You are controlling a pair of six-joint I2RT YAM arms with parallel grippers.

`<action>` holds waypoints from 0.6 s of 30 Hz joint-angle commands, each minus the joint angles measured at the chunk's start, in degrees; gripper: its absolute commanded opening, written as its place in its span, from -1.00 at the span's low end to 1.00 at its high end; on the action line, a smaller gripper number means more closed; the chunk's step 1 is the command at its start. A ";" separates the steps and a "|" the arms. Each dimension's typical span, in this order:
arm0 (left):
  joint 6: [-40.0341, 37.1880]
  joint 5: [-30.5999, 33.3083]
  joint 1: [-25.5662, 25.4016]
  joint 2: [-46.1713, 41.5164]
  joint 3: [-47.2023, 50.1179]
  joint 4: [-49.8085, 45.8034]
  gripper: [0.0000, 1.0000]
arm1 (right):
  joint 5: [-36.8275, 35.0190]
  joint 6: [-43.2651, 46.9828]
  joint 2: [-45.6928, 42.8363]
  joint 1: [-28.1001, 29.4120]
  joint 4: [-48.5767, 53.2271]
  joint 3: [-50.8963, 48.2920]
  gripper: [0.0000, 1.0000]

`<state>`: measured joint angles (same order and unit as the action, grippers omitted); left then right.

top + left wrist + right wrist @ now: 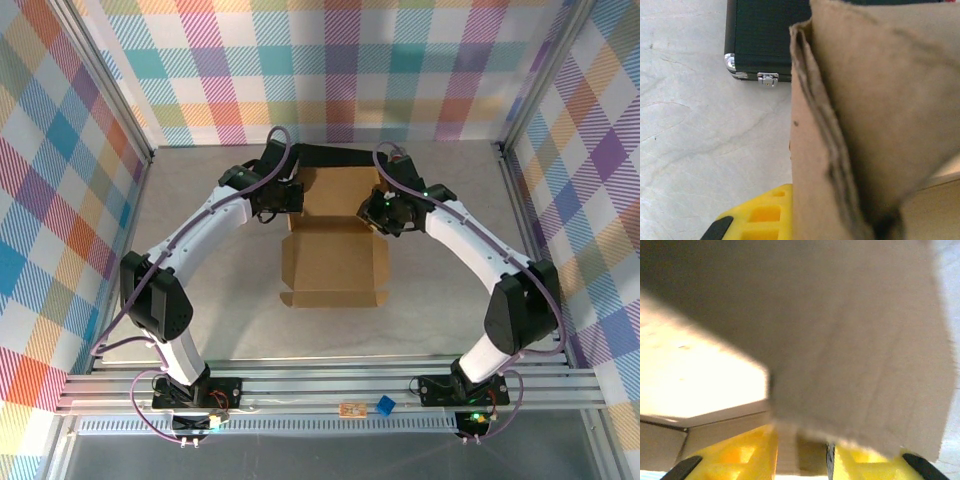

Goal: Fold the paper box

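Left end effector is pinched tight on the paper box wall and right end effector sits part open around a flap of this light, stiff, easily creased cardboard, probably best gripped near folds.

Bare grey table lies open to the left, to the right and in front of the paper box, leaving a gripper room to pass on those sides. At the back the way is blocked: a black hard case sits just behind the box. The left gripper and right gripper crowd the box's two rear corners, their arms arch over the side lanes, and plaid walls close three sides.
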<state>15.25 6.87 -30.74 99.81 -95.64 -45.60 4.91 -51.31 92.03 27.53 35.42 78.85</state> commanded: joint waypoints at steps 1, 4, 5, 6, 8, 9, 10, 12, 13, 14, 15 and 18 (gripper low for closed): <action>0.66 -1.71 -0.64 0.12 -1.84 -0.65 -1.00 | -0.01 2.35 1.47 1.12 1.05 3.01 -0.38; 1.22 -2.03 -0.33 -0.05 -1.92 -0.55 -1.00 | 0.32 2.44 2.59 1.30 2.60 3.31 -0.38; 1.60 -2.43 -0.12 -0.14 -1.92 -0.45 -1.00 | 0.45 2.47 2.70 1.30 2.77 3.12 -0.38; 1.96 -2.87 0.14 -0.19 -1.92 -0.28 -1.00 | 0.48 2.59 2.65 1.31 2.81 2.95 -0.38; 2.31 -3.24 0.48 -0.27 -1.92 -0.10 -1.00 | 0.28 3.15 1.94 1.38 2.64 3.01 -0.35; 2.33 -3.59 0.71 -0.19 -2.02 -0.10 -1.00 | 0.23 3.80 1.39 1.39 2.51 3.47 -0.32; 2.27 -3.83 0.85 -0.07 -2.14 -0.18 -1.00 | 0.19 4.70 0.81 1.39 2.55 4.17 -0.29; 2.02 -4.19 1.27 0.34 -2.60 -0.82 -1.00 | 0.99 7.64 -0.69 1.30 2.53 6.75 -0.21; 1.82 -4.51 1.53 0.57 -2.92 -1.17 -1.00 | 1.58 9.21 -1.38 1.23 2.90 8.34 -0.17; 1.63 -4.75 1.88 0.88 -3.29 -1.68 -1.00 | 2.13 11.01 -2.24 1.01 3.70 10.21 -0.11; 1.46 -5.10 2.29 1.18 -3.70 -2.11 -1.00 | 2.86 12.61 -3.19 0.44 4.56 11.91 -0.07; 0.69 -6.63 3.26 1.73 -4.49 -3.02 -1.00 | 5.77 16.62 -7.19 -2.89 4.72 13.61 0.00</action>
<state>16.23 2.68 -28.64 100.77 -97.73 -46.65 7.46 -41.17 91.13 27.35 39.05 89.12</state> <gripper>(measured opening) 0.063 0.496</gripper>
